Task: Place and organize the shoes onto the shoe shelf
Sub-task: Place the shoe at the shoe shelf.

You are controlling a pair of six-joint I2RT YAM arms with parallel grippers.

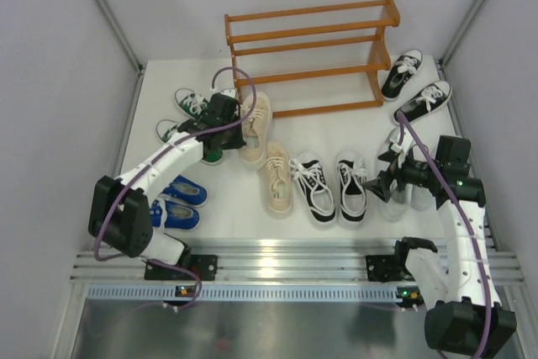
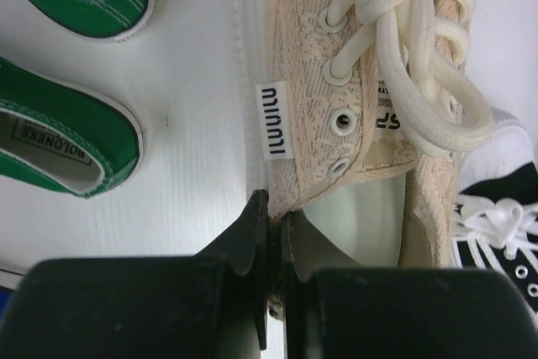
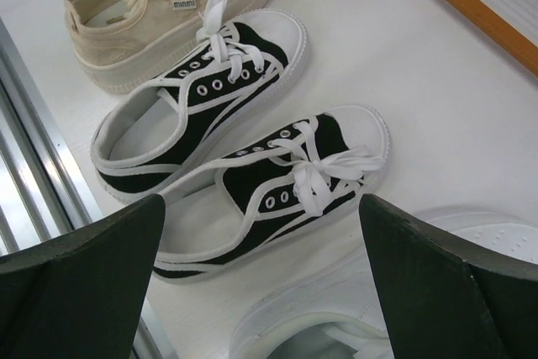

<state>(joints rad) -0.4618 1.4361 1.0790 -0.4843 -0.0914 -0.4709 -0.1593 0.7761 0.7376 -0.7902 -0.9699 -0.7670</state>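
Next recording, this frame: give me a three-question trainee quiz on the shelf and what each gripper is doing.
1. True or false: the shoe shelf holds no shoes.
2. The left gripper is shut on a sneaker of which colour? A green; B beige; C blue.
3. Fill in: the right gripper hangs over the white sneakers with its jaws ____.
Key: 1 true; 2 B, the beige sneaker, pinched at its side wall by the opening; 3 open.

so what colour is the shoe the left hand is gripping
Beige shoe, cream laces; clearest in left wrist view.
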